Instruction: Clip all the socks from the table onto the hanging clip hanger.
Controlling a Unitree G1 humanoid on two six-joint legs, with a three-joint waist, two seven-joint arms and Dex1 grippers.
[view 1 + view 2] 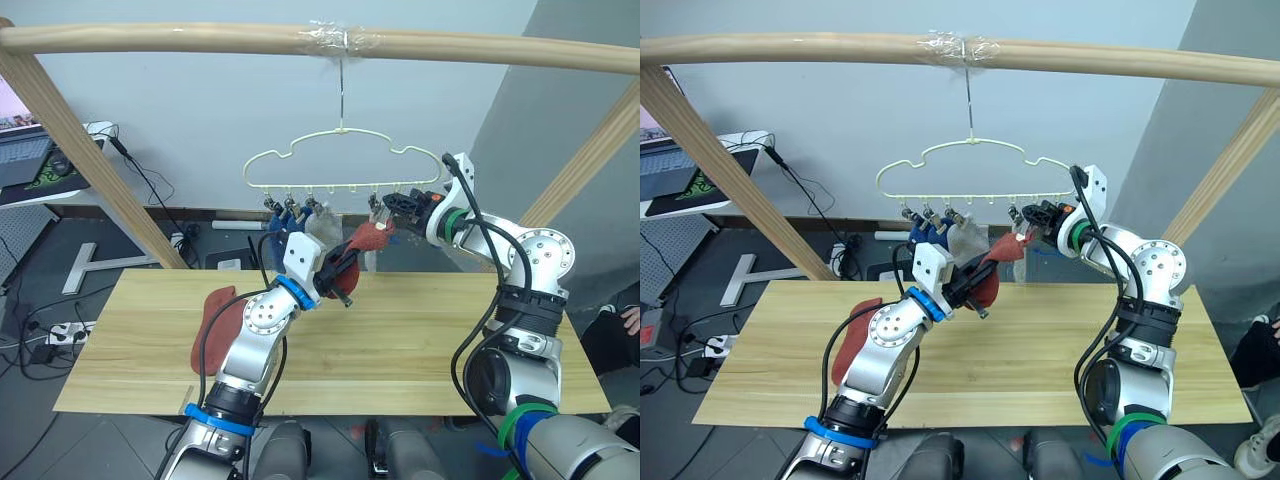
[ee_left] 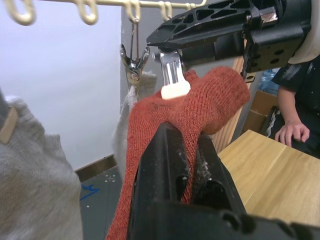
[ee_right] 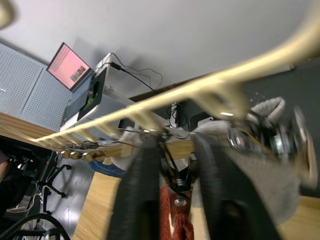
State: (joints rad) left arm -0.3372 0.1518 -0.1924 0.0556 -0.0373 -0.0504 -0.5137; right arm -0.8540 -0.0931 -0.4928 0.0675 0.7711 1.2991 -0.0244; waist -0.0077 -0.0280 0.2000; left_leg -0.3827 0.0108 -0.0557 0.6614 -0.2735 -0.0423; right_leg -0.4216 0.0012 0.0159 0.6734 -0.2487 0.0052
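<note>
Worktop (image 1: 420,340) carrying one rust sock (image 1: 215,320) at left, half hidden behind arm. Hanger (image 1: 340,160) level, bar crosswise. Held sock (image 1: 365,243) slanting up toward right gripper (image 1: 392,205), pinching a clip. Left gripper (image 1: 335,275) clamped on held sock.

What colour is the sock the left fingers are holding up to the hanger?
Rust-red knit sock, clearest in the left wrist view.

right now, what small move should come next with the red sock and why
Probably let the right pincer ease off the clip so it bites the red sock. The left pincer holds the sock up with its tip already between the clip's jaws.
</note>
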